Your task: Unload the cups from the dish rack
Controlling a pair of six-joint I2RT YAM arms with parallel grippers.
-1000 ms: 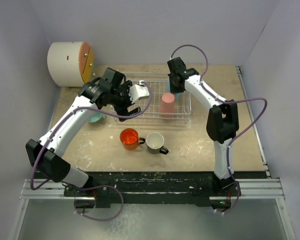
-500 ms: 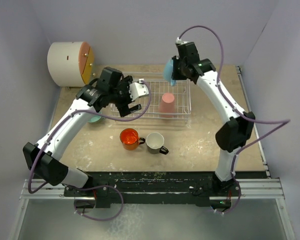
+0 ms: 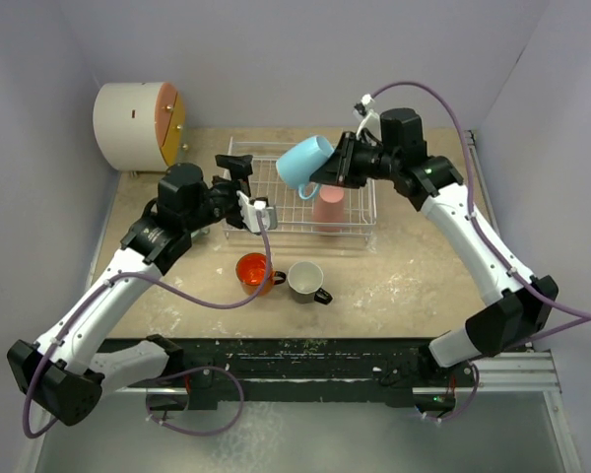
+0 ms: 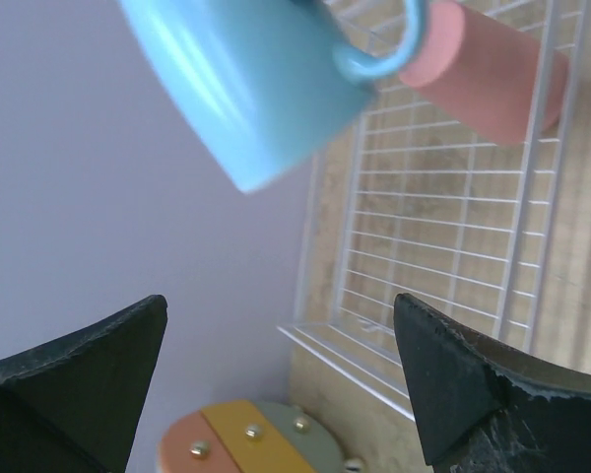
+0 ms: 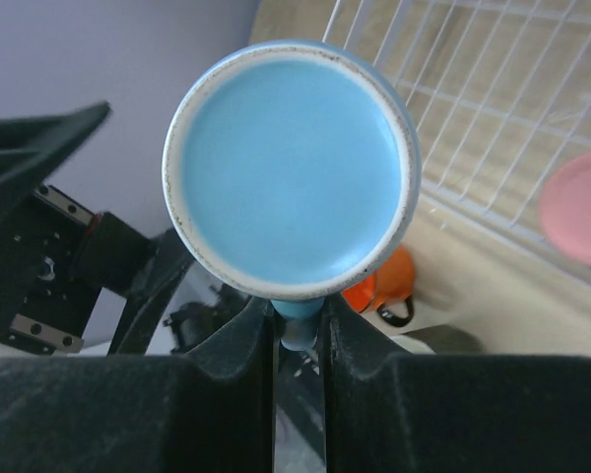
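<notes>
My right gripper (image 3: 337, 173) is shut on the handle of the light blue mug (image 3: 303, 163) and holds it tilted in the air above the dish rack (image 3: 276, 197). In the right wrist view the mug's base (image 5: 291, 168) faces the camera, with the handle between the fingers (image 5: 297, 325). The pink tumbler (image 3: 327, 207) stands upside down in the rack. The orange mug (image 3: 254, 271) and the white mug (image 3: 306, 280) stand on the table in front of the rack. My left gripper (image 3: 251, 187) is open and empty at the rack's left end. The teal-green mug is hidden.
A white drum with an orange-yellow face (image 3: 133, 123) stands at the back left; it also shows in the left wrist view (image 4: 246, 443). That view also shows the blue mug (image 4: 246, 79), the tumbler (image 4: 488, 69) and the rack (image 4: 443, 236). Walls close in the back and sides.
My right gripper has lifted the light blue mug out of the rack and swung it up and to the left. My left arm has risen and turned at the rack's left end.
</notes>
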